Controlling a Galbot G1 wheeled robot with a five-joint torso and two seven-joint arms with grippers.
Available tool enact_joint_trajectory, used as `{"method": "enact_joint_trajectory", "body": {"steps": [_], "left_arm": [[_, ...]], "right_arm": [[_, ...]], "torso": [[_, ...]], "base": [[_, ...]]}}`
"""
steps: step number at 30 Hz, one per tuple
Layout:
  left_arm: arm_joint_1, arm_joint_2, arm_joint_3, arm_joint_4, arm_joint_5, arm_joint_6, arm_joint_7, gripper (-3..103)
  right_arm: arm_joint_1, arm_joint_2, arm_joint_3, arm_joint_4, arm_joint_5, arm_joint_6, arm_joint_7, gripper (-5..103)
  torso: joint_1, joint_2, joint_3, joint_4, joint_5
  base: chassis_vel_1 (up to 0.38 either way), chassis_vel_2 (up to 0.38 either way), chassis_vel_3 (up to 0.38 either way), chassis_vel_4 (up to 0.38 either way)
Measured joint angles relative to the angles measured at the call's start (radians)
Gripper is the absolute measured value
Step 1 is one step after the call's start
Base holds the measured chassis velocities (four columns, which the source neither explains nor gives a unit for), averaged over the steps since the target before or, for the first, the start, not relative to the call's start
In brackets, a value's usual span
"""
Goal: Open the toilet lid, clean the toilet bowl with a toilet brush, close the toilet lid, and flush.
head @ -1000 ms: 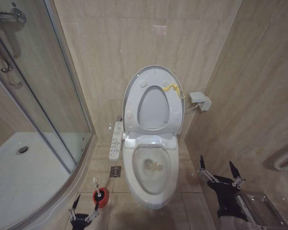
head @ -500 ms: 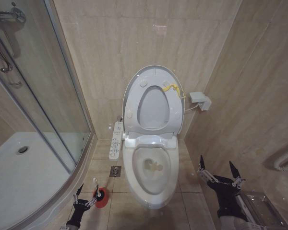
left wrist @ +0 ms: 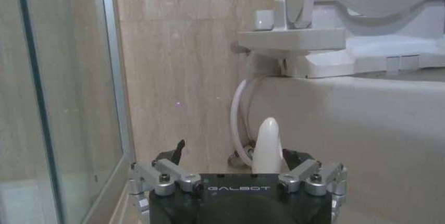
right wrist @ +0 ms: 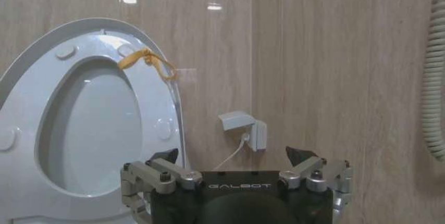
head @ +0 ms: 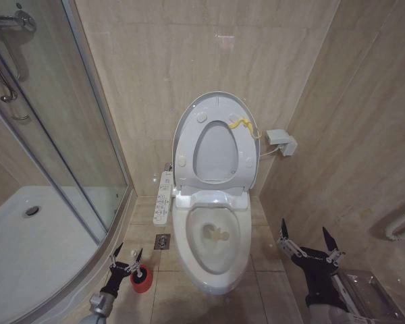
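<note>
Beside the white ceramic toilet bowl [head: 212,246], your left gripper [head: 126,257] — fingers apart — brackets the thin white stick-handled toilet brush [left wrist: 266,143]: light, stiff, slippery — grip it mid-handle.

The head view is evenly and fairly brightly lit from overhead, warm in tone, with only soft shadows on the beige tiled floor around the white ceramic toilet bowl [head: 212,243]. A pale patch of glare sits on the wall tiles at upper centre, and the glass shower screen [head: 54,135] at the left carries faint reflections. Straight lines bow outward toward the frame edges — wide-lens distortion. The raised glossy white oval toilet lid [head: 216,145] shows a soft sheen. In the right wrist view small bright ceiling-light spots dot the glossy wall at the top. The left wrist view is dimmer and slightly soft — the near white stick handle [left wrist: 266,146] is blurred.
</note>
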State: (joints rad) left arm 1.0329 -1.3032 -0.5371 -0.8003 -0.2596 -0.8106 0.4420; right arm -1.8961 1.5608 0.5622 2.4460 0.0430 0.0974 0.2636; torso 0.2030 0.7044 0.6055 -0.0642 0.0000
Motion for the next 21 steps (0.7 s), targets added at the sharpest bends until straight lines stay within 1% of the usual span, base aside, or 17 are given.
{"method": "enact_joint_trajectory", "body": {"steps": [1,2,9,10,14,17,18,21], "left_arm": [[0.000,0.000,0.000,0.000,0.000,0.000,0.000,92],[-0.005,-0.001,0.000,0.006,0.000,0.001,0.000,94],[0.005,-0.010,-0.001,0.003,-0.014,0.011,0.005,94],[0.012,-0.010,0.000,-0.004,-0.022,0.015,0.011,86],[0.035,-0.013,0.001,-0.026,-0.031,0.026,0.018,86],[0.044,-0.015,0.000,-0.034,-0.035,0.029,0.021,86],[0.052,-0.014,0.000,-0.042,-0.035,0.037,0.016,59],[0.062,-0.013,-0.002,-0.049,-0.038,0.044,-0.001,59]], "right_arm": [[0.000,0.000,0.000,0.000,0.000,0.000,0.000,100],[0.000,0.000,0.000,0.000,0.000,0.000,0.000,100],[0.000,0.000,0.000,0.000,0.000,0.000,0.000,100],[0.000,0.000,0.000,0.000,0.000,0.000,0.000,100],[0.000,0.000,0.000,0.000,0.000,0.000,0.000,100],[0.000,0.000,0.000,0.000,0.000,0.000,0.000,100],[0.000,0.000,0.000,0.000,0.000,0.000,0.000,100],[0.000,0.000,0.000,0.000,0.000,0.000,0.000,100]], "torso": [[0.000,0.000,0.000,0.0000,0.0000],[0.000,0.000,0.000,0.0001,0.0000],[0.000,0.000,0.000,0.0001,0.0000],[0.000,0.000,0.000,0.0001,0.0000],[0.000,0.000,0.000,0.0003,0.0000],[0.000,0.000,0.000,0.0000,0.0000],[0.000,0.000,0.000,0.0000,0.0000],[0.000,0.000,0.000,0.0003,0.0000]], "base": [[0.000,0.000,0.000,0.000],[0.000,0.000,0.000,0.000],[0.000,0.000,0.000,0.000],[0.000,0.000,0.000,0.000],[0.000,0.000,0.000,0.000],[0.000,0.000,0.000,0.000],[0.000,0.000,0.000,0.000],[0.000,0.000,0.000,0.000]]}}
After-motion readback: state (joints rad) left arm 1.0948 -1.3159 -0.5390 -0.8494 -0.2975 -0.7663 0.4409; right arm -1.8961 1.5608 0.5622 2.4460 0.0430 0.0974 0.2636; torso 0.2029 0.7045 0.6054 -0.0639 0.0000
